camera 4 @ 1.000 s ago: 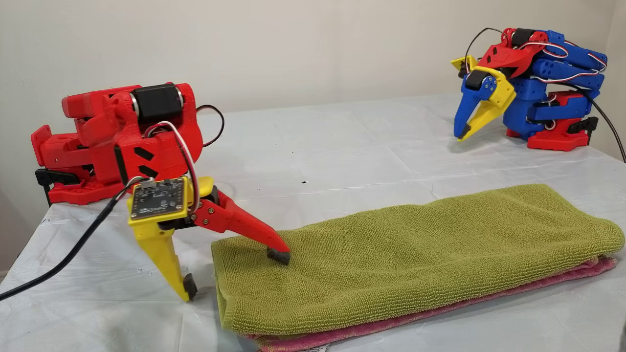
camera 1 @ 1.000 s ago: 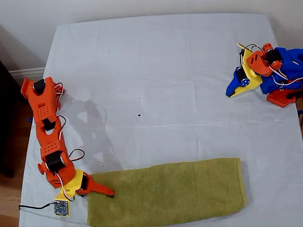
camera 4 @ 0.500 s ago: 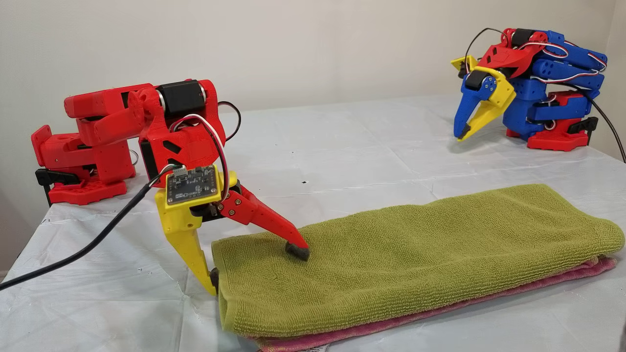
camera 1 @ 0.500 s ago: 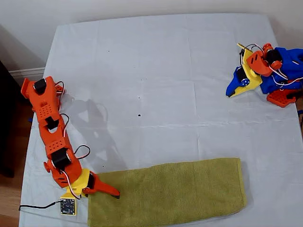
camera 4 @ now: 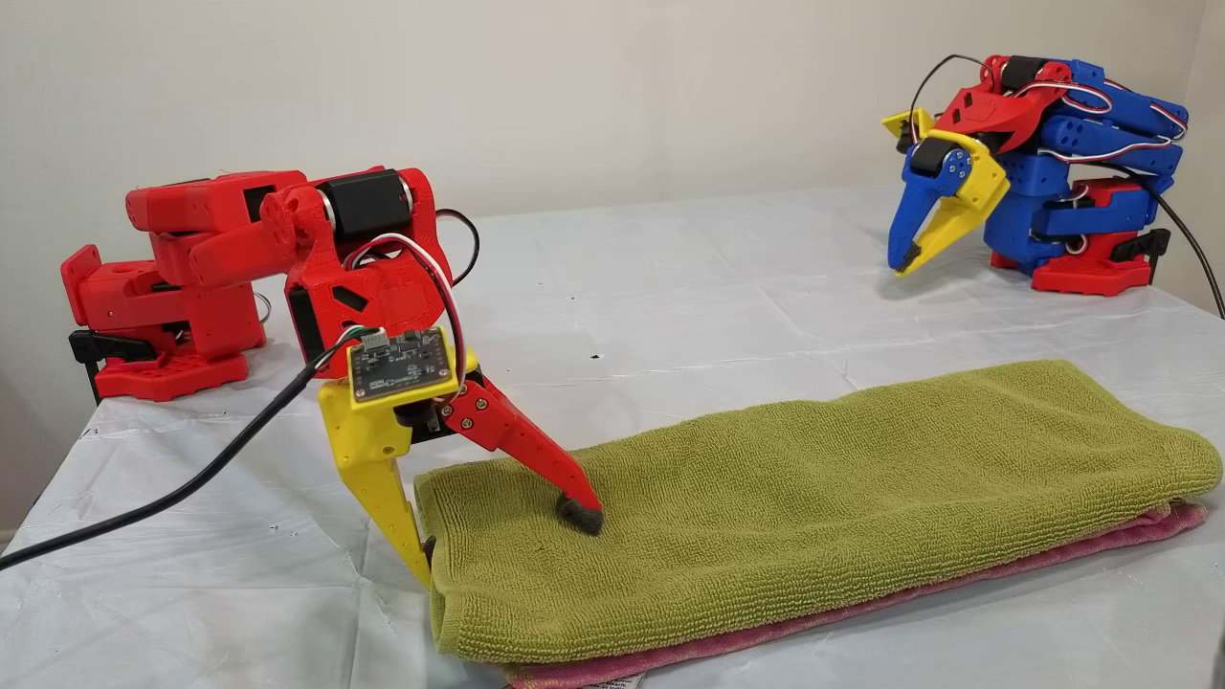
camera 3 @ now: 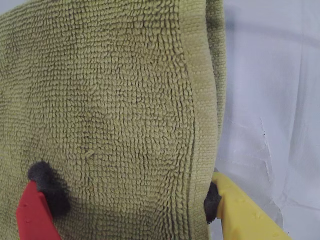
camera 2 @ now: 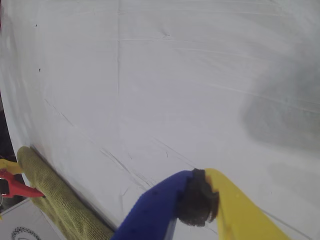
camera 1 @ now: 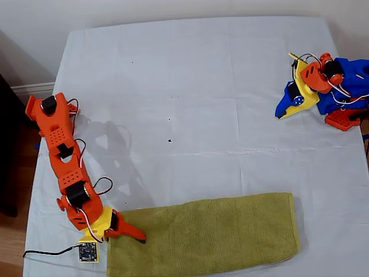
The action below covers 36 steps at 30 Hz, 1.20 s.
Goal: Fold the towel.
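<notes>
The towel (camera 1: 204, 234) lies as a long olive strip along the near edge of the desk (camera 1: 190, 86), toward the bottom of the exterior view, and it looks folded at least once already: in the other view a pink layer peeks out from under the green one along the front edge.

My second gripper (camera 4: 507, 545) straddles the short end at the exterior view's left, spread wide. The red finger's dark pad (camera 3: 47, 182) presses on top of the terry, and the yellow finger (camera 3: 240, 207) stands just outside the hem, its tip against the towel's side. Nothing is pinched yet, so I judge this to be the setup for a grab.

My first gripper (camera 2: 197, 200) hangs parked at the exterior view's right, well apart from the cloth. Its blue and yellow fingers are clenched together on nothing.

What is left, by my reading, is to close on that end and carry it across to halve the strip.

Writing? A white tag (camera 4: 612, 681) shows at the bottom of the other view, too small to read.
</notes>
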{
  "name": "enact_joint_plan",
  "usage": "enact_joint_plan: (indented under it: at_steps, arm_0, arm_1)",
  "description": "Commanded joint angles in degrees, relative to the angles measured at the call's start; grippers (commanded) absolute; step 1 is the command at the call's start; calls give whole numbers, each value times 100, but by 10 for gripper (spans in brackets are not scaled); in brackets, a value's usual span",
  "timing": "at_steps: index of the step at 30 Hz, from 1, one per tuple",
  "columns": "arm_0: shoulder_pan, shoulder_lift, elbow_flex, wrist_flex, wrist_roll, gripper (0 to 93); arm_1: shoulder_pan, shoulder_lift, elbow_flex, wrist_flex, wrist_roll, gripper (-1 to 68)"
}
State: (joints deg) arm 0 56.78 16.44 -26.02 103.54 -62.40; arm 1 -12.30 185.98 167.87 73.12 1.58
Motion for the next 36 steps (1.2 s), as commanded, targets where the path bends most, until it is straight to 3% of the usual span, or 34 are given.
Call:
enact_joint_plan:
  at_steps: [1, 4, 7, 11, 19, 29, 36]
  arm_0:
    - [-105, 88, -185, -35, -62, 560]
    - [-141, 70, -185, -9, -44, 522]
    - [-193, 70, -185, 9, -18, 418]
    - [-290, 35, -185, 44, -53, 168]
    - [-308, -88, -193, 132, -264, 120]
    - [-360, 149, -193, 114, -44, 27]
    - [-422, 747, -193, 826, 237, 3]
  arm_1:
    - [62, 1230, 598, 26, 18, 1]
    - [62, 1230, 598, 26, 18, 1]
    - [62, 1230, 598, 26, 18, 1]
    - [62, 1230, 598, 26, 18, 1]
    - [62, 1230, 598, 26, 18, 1]
    - [62, 1230, 598, 26, 18, 1]
    - [62, 1230, 598, 26, 18, 1]
